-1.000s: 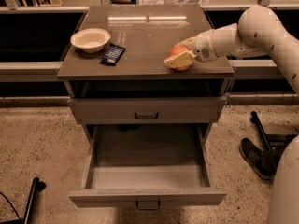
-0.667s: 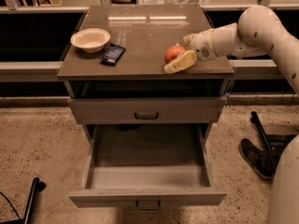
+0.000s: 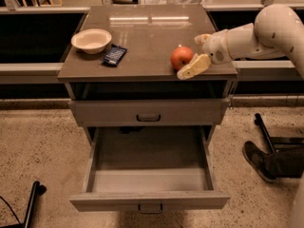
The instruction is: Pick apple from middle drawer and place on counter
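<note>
The red-orange apple [image 3: 181, 57] sits on the counter [image 3: 142, 37] near its front right edge. My gripper [image 3: 197, 52] is just right of the apple, open, with one cream finger [image 3: 194, 67] at the counter's front edge and the other [image 3: 203, 38] behind. The fingers no longer hold the apple. The middle drawer [image 3: 149, 172] is pulled out wide below and shows an empty grey floor.
A cream bowl [image 3: 91, 40] and a dark blue packet [image 3: 115, 54] lie on the counter's left side. A shut drawer front [image 3: 148, 112] sits above the open one. A person's shoe [image 3: 259, 161] and a dark stand are on the floor at right.
The gripper has opened and drawn back to the right, leaving the apple resting on the counter.
</note>
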You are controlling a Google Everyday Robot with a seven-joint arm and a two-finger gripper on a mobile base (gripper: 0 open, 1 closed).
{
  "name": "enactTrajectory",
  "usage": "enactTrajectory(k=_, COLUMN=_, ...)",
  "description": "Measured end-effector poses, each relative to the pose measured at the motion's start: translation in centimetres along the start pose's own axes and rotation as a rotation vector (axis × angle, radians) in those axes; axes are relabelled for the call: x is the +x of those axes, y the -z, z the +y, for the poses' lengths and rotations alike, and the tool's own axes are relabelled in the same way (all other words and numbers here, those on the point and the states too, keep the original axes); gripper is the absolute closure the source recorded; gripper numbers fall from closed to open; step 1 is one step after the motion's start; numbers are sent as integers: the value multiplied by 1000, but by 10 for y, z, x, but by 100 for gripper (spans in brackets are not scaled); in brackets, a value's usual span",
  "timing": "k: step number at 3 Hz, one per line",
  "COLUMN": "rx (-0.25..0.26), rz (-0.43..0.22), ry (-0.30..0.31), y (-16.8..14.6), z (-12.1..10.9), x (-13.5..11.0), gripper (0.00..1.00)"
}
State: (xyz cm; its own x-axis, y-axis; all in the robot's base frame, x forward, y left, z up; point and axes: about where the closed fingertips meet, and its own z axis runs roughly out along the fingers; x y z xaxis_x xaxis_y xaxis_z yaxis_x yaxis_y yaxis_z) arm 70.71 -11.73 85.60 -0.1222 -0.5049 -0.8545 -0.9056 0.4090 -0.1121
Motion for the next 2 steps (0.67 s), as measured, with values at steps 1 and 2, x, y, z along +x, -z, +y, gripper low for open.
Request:
enactTrajectory(k=1, rx=51, rz=-23, ry=99, y=39, z=6, x=-2, gripper=0)
enactTrajectory(k=2, rx=51, rz=-22, ry=116, y=40, z=6, x=0, gripper=0)
